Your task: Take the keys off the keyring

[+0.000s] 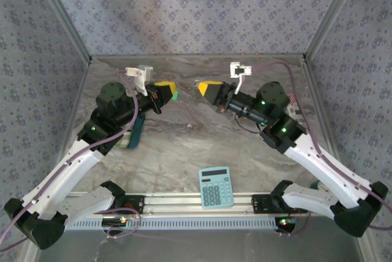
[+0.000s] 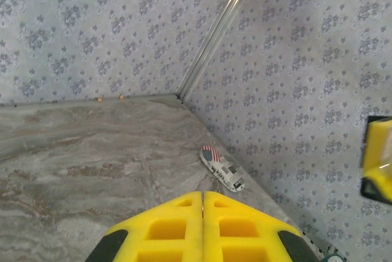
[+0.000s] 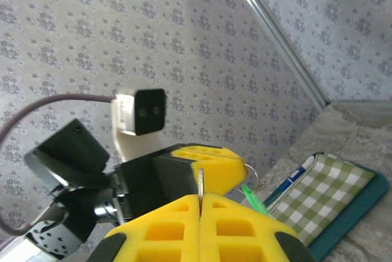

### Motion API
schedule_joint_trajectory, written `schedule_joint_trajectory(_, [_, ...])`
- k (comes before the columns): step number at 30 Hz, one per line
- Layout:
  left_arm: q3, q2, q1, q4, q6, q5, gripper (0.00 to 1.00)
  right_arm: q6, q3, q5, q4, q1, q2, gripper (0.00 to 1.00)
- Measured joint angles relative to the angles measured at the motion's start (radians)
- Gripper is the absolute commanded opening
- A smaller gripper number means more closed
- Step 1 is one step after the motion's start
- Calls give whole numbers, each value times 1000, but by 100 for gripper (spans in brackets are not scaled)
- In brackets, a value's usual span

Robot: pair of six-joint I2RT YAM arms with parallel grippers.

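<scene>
The left gripper (image 1: pixel 166 90) is hovering above the table (image 1: pixel 184 145) with its jaws pressed flat together, no gap showing between the yellow fingers. The keyring's tag – a tiny bright green piece – is dangling off a thin wire ring (image 3: pixel 253 175) right at that gripper's tip, above a checked pouch (image 3: pixel 324 191). Whether the fingers are actually pinching the ring, I cannot tell.

Just to the right, tip facing tip, the right gripper (image 1: pixel 207 88) is also sitting fully closed. A thin grey strip (image 3: pixel 200 179) is showing at its seam; I cannot tell whether it is pinched there.

The green piece is looking very light and stiff, free to swing, while the ring is probably springy and slick – easy to lose from flat pads. A firm pinch on the ring's wire with one side, and on the flat of the keys with the other, seems the soundest hold.
</scene>
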Motion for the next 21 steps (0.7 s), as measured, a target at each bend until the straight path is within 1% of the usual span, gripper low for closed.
schedule_joint_trajectory(4, [-2,5,3,-18,2,4,0,-44,-26,10,-58,-24,-61,0])
schedule_joint_trajectory(9, [-21,18,28,-47,21,-10,0,-135,-77,68,-177,-79,-114,0])
schedule_joint_trajectory(14, [-143,67,59,-34,20,-45,0,-189,-205,124,-212,-124,-138,0])
schedule_joint_trajectory(16, [-206,109,60,-23,17,-62,0,-204,-263,146,-211,-133,-129,0])
schedule_joint_trajectory(17, [-239,132,61,-13,16,-69,2,-212,-296,158,-211,-136,-121,0])
schedule_joint_trajectory(21, [-344,229,79,32,-1,-97,1,-226,-404,188,-183,-156,-71,0])
